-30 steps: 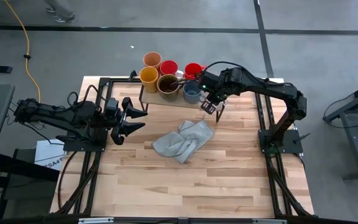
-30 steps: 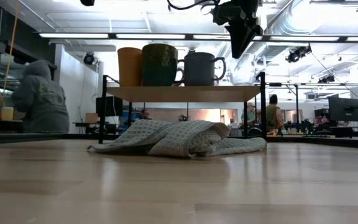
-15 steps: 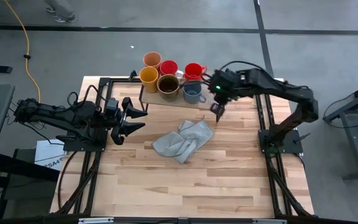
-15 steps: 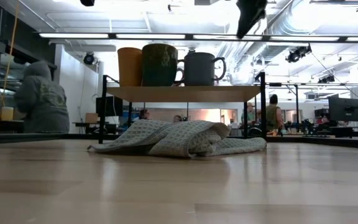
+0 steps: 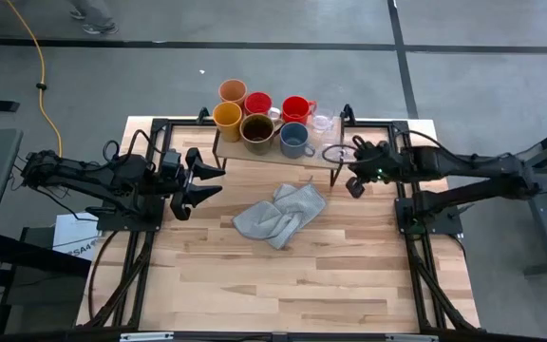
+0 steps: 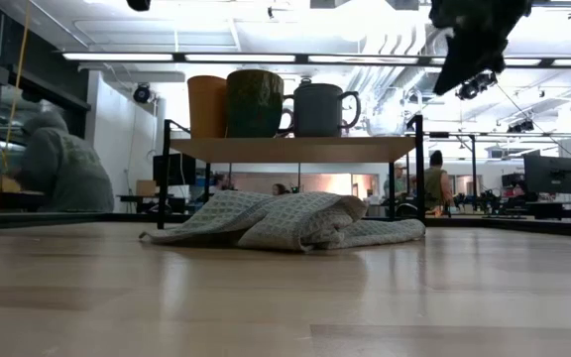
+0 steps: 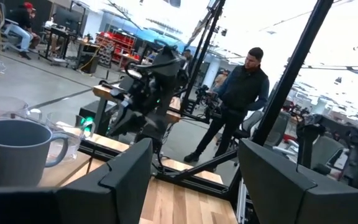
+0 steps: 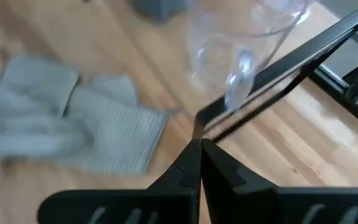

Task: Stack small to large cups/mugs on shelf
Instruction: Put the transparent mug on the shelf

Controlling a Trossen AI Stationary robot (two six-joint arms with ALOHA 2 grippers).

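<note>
Two dark, jointed arms trail black cables (one shows a green light).

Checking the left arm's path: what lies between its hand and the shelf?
Bare tabletop only, in the high view, between the left hand and the shelf; the grey cloth lies off that line.

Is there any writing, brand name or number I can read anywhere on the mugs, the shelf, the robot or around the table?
"SM": partial letters on a white sheet lying under the table's left edge; the rest is cut off by the frame.
Mugs, shelf and grey cloth: no writing visible.
Both arms: no readable labels.
Room beyond the table: any signs are too small to read.
</note>
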